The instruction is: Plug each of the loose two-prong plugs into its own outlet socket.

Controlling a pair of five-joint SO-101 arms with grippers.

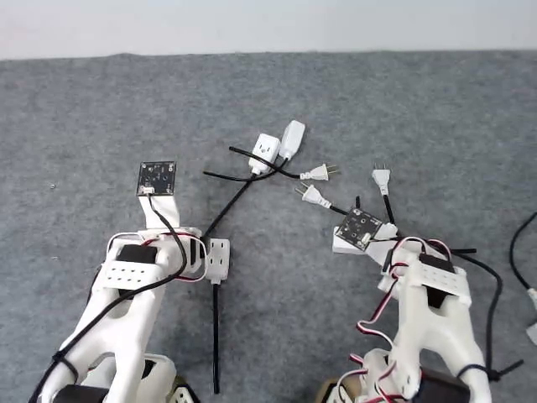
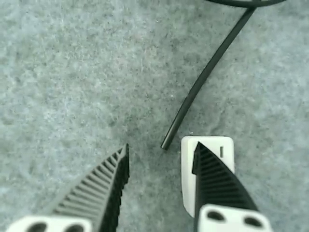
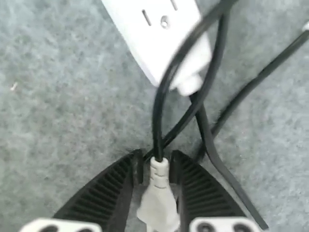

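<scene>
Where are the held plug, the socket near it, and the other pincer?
plug (image 3: 157,198): right wrist view, white body.
socket (image 3: 145,41): right wrist view, slotted face.
left pincer (image 2: 161,146): left wrist view, gap between fingertips.

Plug (image 3: 157,193) end cut off at pic edge; outlet (image 2: 187,179) partly behind L claw (image 2: 161,146).

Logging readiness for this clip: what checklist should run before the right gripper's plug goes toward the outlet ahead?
1. Right gripper closed on plug: ok.
2. Prongs face the outlet: not ok, the cord end points at it.
3. Outlet face free: not ok, black cords cross in front of it.
4. Left gripper open: ok.
5. Second outlet braced: not ok, a left finger only overlaps it, ungripped.
</scene>
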